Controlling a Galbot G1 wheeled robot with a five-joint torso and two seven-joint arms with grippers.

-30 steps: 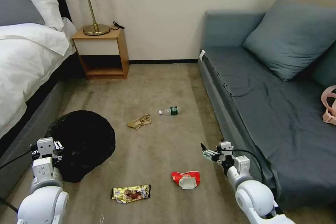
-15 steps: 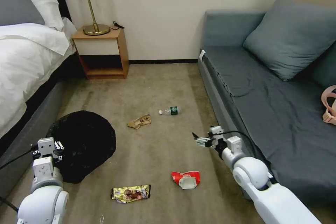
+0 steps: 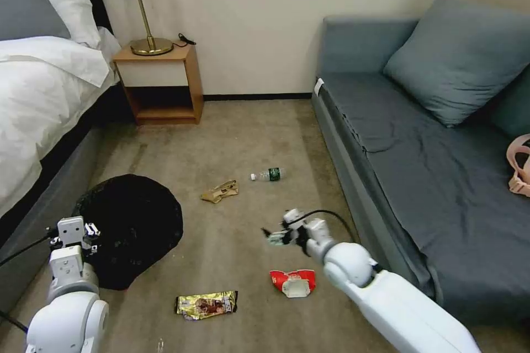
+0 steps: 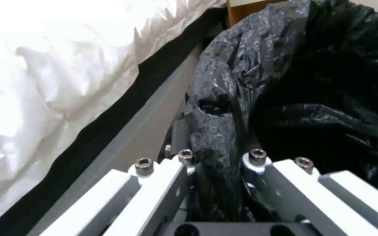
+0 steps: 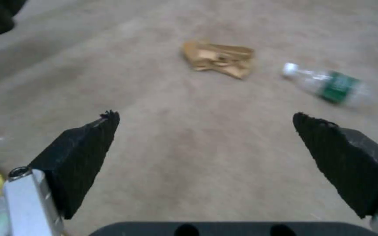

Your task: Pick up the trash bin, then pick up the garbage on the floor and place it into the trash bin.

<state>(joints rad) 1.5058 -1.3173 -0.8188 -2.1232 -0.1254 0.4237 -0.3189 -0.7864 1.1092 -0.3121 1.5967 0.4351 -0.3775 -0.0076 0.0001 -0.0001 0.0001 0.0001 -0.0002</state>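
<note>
The trash bin point(image 3: 135, 226), lined with a crinkly black bag, sits at the floor's left beside the bed. My left gripper point(image 3: 73, 230) is at its near rim; in the left wrist view the gripper point(image 4: 217, 155) is shut on a fold of the bin's black bag point(image 4: 311, 98). My right gripper point(image 3: 273, 237) hangs open over the carpet, just beyond the red-and-white wrapper point(image 3: 293, 282). In the right wrist view the gripper point(image 5: 204, 114) has its jaws wide apart, with the tan paper point(image 5: 219, 59) and the bottle point(image 5: 329, 86) ahead. A gold wrapper point(image 3: 207, 304) lies nearer me. The tan paper point(image 3: 220, 192) and the bottle point(image 3: 268, 175) lie farther off.
A bed point(image 3: 38, 99) runs along the left, with a wooden nightstand point(image 3: 163, 85) and lamp point(image 3: 144, 5) at the back wall. A grey-blue sofa point(image 3: 430, 176) with a cushion lines the right; a pink strap item point(image 3: 520, 168) lies on it.
My right arm has swung left, away from the sofa's edge and out over the middle of the carpet. The left arm and the bin have stayed put.
</note>
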